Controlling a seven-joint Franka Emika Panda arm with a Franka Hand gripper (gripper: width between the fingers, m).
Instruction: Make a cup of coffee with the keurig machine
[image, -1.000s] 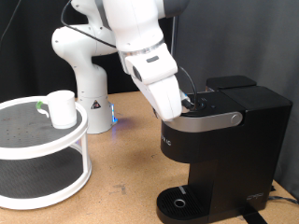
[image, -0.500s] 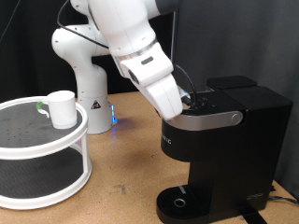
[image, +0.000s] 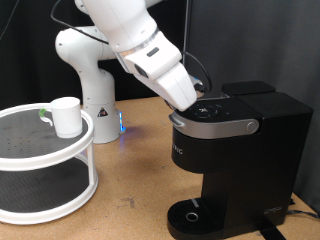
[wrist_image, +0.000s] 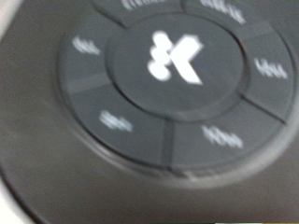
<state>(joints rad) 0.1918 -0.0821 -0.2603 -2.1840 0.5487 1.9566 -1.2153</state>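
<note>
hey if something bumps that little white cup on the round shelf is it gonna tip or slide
The cup looks short and wide for its height, so it would probably slide rather than tip. It seems empty and small, so likely light and easy to shove. It stands near the rim of the white two-tier stand, so a push might send it over the edge.

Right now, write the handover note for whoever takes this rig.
Gripper: at the button panel on top of the keurig machine; its fingers do not show, open or shut unclear.
Cup: upright on the top tier of the white two-tier stand, at the exterior view's left, apart from the machine.
Done: machine lid is down.
Left: nothing stands on the drip tray; cup not yet there.
</note>
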